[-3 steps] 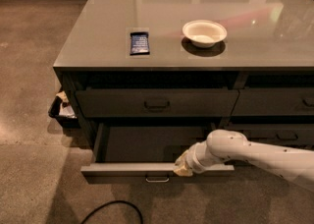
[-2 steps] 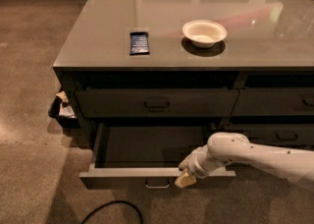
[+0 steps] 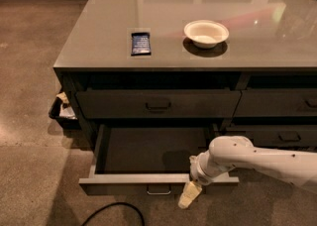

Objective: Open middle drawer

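Reaching arm (image 3: pixel 257 158): white and jointed, it comes in from the right edge of the camera view and bends down over the near right corner of the open drawer.
gripper (image 3: pixel 189 196): a pale cream tip that hangs just in front of and below the open drawer's front panel. It is just right of the loop handle and apart from it. It is fully open, and nothing is seen in its hold.
middle drawer (image 3: pixel 129 180): in the left stack of the cabinet, standing well open toward the near side. The dark inside floor is in plain sight, and the top edge of the front panel shows pale grey.
loop handle (image 3: pixel 158 189): small and rectangular, at the centre of the open drawer's front, on its near face.
upper drawer (image 3: pixel 114 105): dark and closed, directly above the open one, with a like handle at its centre.
right drawers (image 3: pixel 275 104): two dark closed fronts, one above the other, to the right of the left stack.
counter (image 3: pixel 94 46): a grey, glossy top over the cabinet.
bowl (image 3: pixel 206 32): white and shallow, on the counter to the right of the packet.
packet (image 3: pixel 140 43): flat and dark blue, on the counter above the upper drawer.
bin (image 3: pixel 60 111): a low black bin on the floor against the cabinet's left side, with crumpled scraps in it.
cable (image 3: pixel 116 211): black, curving on the floor near the open drawer's left corner.
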Controlling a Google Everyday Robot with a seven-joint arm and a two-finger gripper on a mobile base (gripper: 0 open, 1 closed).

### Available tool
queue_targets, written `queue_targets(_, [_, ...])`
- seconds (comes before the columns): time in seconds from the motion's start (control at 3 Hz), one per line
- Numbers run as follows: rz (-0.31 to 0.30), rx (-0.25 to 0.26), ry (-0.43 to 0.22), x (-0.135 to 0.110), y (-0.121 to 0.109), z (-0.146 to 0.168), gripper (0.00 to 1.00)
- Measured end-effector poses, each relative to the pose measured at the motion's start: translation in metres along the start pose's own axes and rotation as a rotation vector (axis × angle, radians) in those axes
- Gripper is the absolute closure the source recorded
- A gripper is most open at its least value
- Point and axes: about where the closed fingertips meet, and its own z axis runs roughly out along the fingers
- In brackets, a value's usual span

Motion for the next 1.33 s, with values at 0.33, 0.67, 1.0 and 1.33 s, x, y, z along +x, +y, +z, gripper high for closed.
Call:
queue_targets(0.33, [0.006,-0.012,0.024,0.006,0.005,-0.001,0.00])
queue_targets(0.67, [0.039,-0.054,0.054,0.017,0.009,0.003,0.00])
queue_targets(1.0, [0.074,-0.097,0.077,0.031,0.012,0.005,0.19])
queue_targets(1.33, [0.093,-0.121,0.091,0.039,0.015,0.004,0.42])
